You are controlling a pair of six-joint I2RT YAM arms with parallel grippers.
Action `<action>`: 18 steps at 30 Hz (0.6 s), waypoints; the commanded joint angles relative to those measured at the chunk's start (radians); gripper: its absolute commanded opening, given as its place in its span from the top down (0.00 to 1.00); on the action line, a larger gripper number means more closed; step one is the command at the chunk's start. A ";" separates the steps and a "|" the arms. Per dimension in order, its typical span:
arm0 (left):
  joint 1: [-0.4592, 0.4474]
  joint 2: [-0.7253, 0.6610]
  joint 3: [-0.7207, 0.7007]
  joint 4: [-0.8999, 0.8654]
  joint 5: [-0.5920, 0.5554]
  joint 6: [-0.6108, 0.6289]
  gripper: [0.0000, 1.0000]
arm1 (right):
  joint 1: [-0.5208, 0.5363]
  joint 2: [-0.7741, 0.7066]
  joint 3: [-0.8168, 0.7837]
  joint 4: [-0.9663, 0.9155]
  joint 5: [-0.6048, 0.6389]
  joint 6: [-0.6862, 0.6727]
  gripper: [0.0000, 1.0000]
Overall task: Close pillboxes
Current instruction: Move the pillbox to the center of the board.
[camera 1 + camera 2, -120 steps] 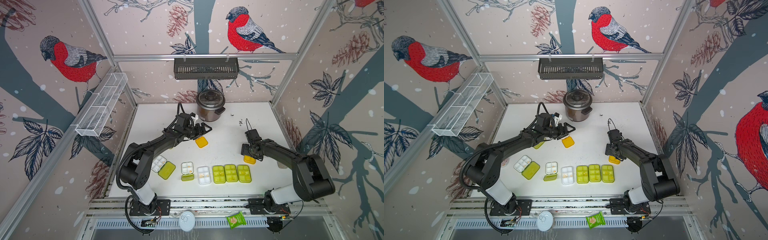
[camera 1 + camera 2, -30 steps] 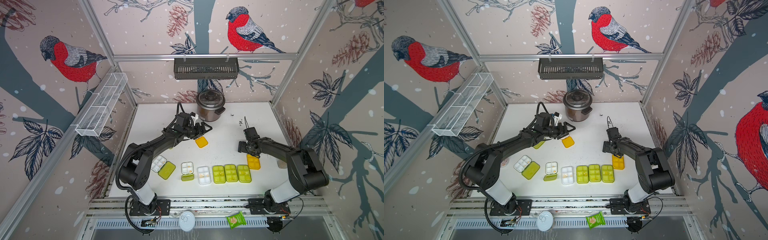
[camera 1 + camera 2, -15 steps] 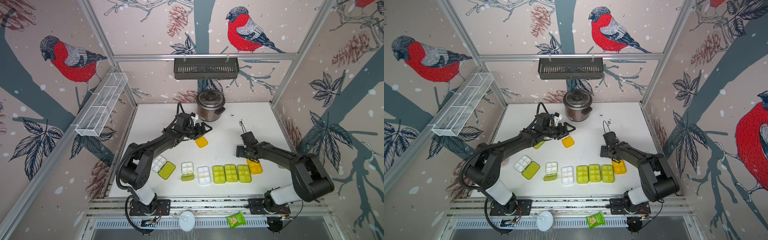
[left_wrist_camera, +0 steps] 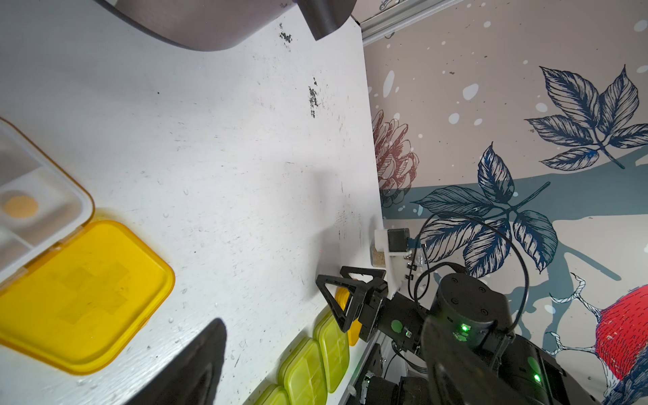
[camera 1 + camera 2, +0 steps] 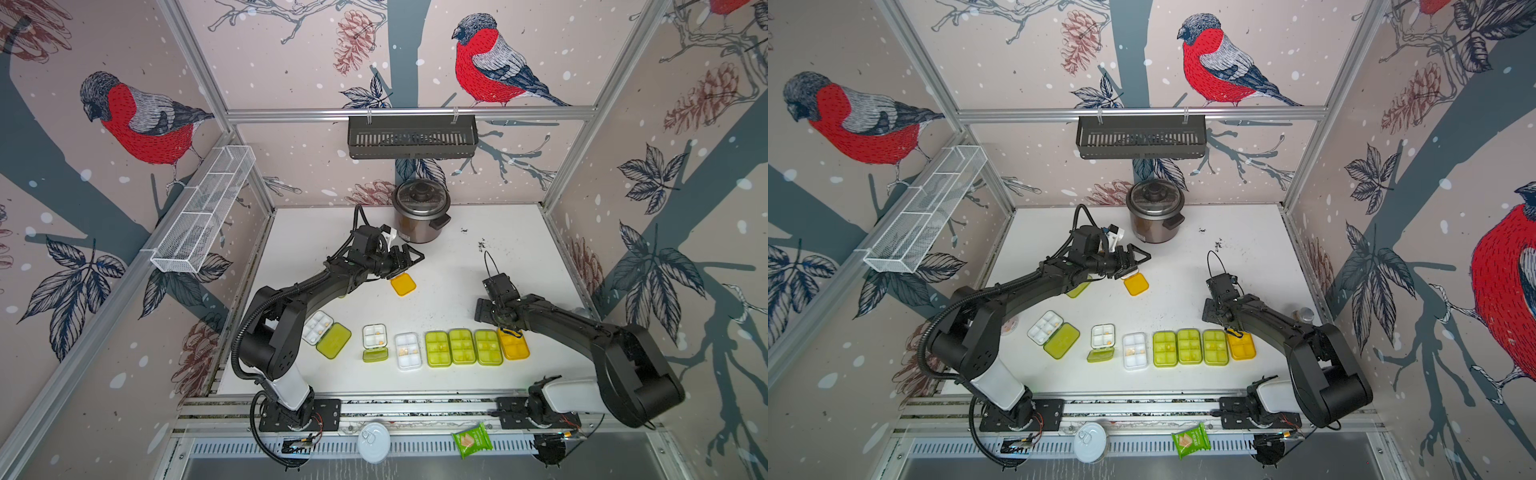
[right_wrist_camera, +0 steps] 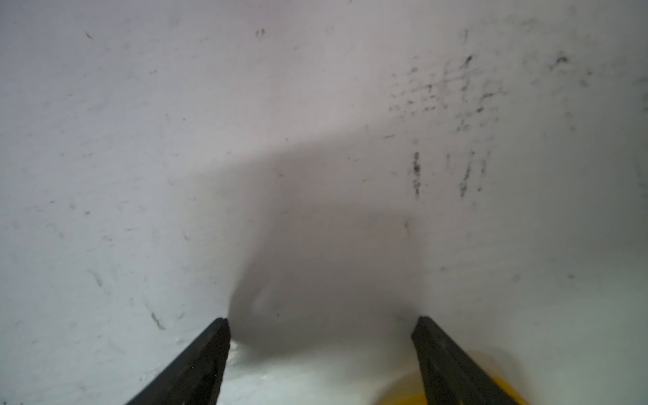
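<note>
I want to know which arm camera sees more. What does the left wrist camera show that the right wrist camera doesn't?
Only the left wrist view shows an open yellow pillbox, green pillboxes, the cooker and the right pincer. Only the right wrist view shows that pincer's black fingers close up, spread apart. Both show the scuffed white table and a bit of the shut yellow pillbox.

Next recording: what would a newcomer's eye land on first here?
Red-breasted birds painted on the walls, then the row of pillboxes along the table's front, mostly lime-green, one orange. Farther back, the left claw hovers over an open orange-lidded pillbox near the cooker.
</note>
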 commanded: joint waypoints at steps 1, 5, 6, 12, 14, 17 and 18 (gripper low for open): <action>0.006 -0.007 0.012 -0.018 -0.024 0.026 0.14 | 0.013 -0.026 0.000 -0.049 -0.005 0.024 0.16; 0.020 -0.003 0.017 -0.036 -0.041 0.039 0.13 | 0.035 -0.058 0.049 -0.069 0.018 0.010 0.16; 0.028 0.000 0.018 -0.036 -0.042 0.038 0.13 | 0.044 -0.061 0.071 -0.074 0.027 0.003 0.16; 0.083 0.001 0.015 -0.036 -0.043 0.028 0.13 | 0.156 -0.025 0.181 -0.021 0.068 -0.055 0.16; 0.103 -0.003 0.013 -0.036 -0.042 0.024 0.13 | 0.201 0.004 0.217 0.011 0.072 -0.085 0.15; 0.134 -0.014 0.012 -0.036 -0.045 0.021 0.13 | 0.270 0.064 0.279 0.051 0.103 -0.131 0.14; 0.144 -0.018 0.011 -0.037 -0.046 0.021 0.13 | 0.293 0.087 0.303 0.061 0.113 -0.148 0.13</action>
